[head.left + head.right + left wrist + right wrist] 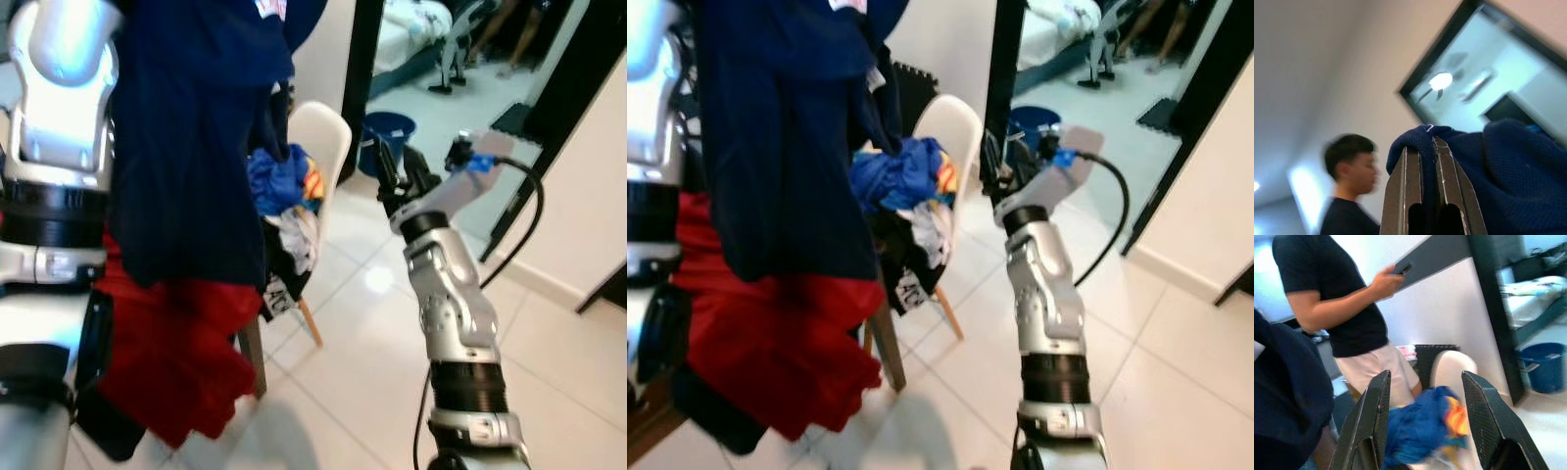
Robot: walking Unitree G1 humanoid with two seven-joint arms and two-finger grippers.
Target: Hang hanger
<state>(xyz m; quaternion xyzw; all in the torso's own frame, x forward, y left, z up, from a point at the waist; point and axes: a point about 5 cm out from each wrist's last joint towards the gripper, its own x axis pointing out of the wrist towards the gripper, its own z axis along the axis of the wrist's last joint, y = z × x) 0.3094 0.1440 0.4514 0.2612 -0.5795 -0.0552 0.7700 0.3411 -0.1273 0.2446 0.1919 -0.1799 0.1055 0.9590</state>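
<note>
A humanoid robot stands on a white tiled floor (392, 343) with its left arm (59, 147) raised high, the fingers of the left gripper (1430, 161) pressed together on a fold of navy-blue garment (196, 127) that drapes down in front of the camera; no hanger itself can be made out under the cloth. Below the navy fabric hangs a red garment (167, 362). The right arm (456, 304) reaches forward at mid-height, its right gripper (1425, 396) spread wide and holding nothing, pointed toward a white chair (323, 137) heaped with laundry — a bright blue cloth with an orange patch (279, 181) on top, white and black pieces beneath. A black cable (524, 211) loops from the right wrist. Beyond the chair, a dark door frame (358, 78) opens onto another room, where a blue bucket (387, 132) sits on the floor near a bed (416, 29). A person in a black T-shirt and pale shorts (1342, 313) stands just behind the chair, one hand (1386, 284) raised — the scene is somewhat blurred.
</note>
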